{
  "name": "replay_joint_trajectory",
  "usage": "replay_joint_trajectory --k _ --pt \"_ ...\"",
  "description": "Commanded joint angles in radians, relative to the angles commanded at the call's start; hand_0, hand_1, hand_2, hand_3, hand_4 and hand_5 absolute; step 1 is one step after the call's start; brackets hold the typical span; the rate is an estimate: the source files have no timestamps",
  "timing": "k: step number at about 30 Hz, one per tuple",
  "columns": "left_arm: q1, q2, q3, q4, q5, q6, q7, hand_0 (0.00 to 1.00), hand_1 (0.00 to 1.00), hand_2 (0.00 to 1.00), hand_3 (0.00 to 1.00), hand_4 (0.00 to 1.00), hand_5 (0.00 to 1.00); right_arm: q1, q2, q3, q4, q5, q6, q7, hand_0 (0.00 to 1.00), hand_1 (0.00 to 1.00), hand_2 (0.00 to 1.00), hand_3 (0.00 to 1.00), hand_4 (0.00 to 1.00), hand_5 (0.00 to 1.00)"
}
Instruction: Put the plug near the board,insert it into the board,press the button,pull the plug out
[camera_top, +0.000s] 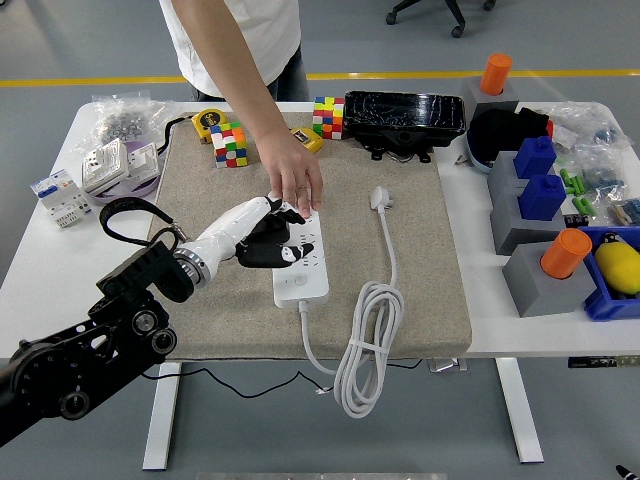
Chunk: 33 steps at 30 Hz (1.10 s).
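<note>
A coiled white cable (362, 350) hangs over the near edge of the beige mat (420, 290); on the white table (40, 260) the left hand (262, 238) lies over the board (302, 258), its dark fingers (283, 257) loosely curled, gripping nothing; the plug (381, 198) lies right of it; a person's hand (296, 178) presses the board's far end; grey floor beyond

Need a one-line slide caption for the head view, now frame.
Robot's left hand rests over the white power strip on the mat while a person's hand steadies its far end; plug lies unplugged beside it.
</note>
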Motion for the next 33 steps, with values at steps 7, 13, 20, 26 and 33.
replay_joint_trajectory --k 7,13,20,26,33 --pt "-0.001 0.0 0.0 -0.005 -0.005 -0.009 0.002 0.621 0.7 0.708 0.666 0.775 0.425 0.001 -0.001 0.001 0.003 -0.001 -0.001 0.0 0.758 0.725 0.732 0.745 0.998 0.672" --pt "-0.003 0.001 0.001 -0.013 -0.003 -0.021 0.015 0.621 0.7 0.708 0.666 0.775 0.425 0.0 0.0 0.003 0.001 0.0 -0.001 0.0 0.758 0.725 0.732 0.745 0.998 0.672" --pt "-0.009 -0.002 0.003 -0.01 -0.016 -0.028 0.008 0.657 0.701 0.705 0.663 0.776 0.424 0.0 0.001 0.003 -0.001 -0.001 -0.001 0.001 0.758 0.725 0.733 0.743 0.998 0.672" --pt "-0.016 -0.008 0.005 -0.012 -0.028 -0.042 0.009 0.659 0.701 0.704 0.664 0.777 0.422 0.0 0.001 0.002 0.003 0.0 -0.001 0.001 0.757 0.724 0.732 0.744 0.998 0.672" --pt "-0.014 -0.01 -0.003 -0.005 -0.014 -0.032 0.011 0.647 0.701 0.701 0.664 0.78 0.425 0.0 0.001 0.002 0.0 0.002 -0.001 0.001 0.755 0.724 0.731 0.743 0.998 0.672"
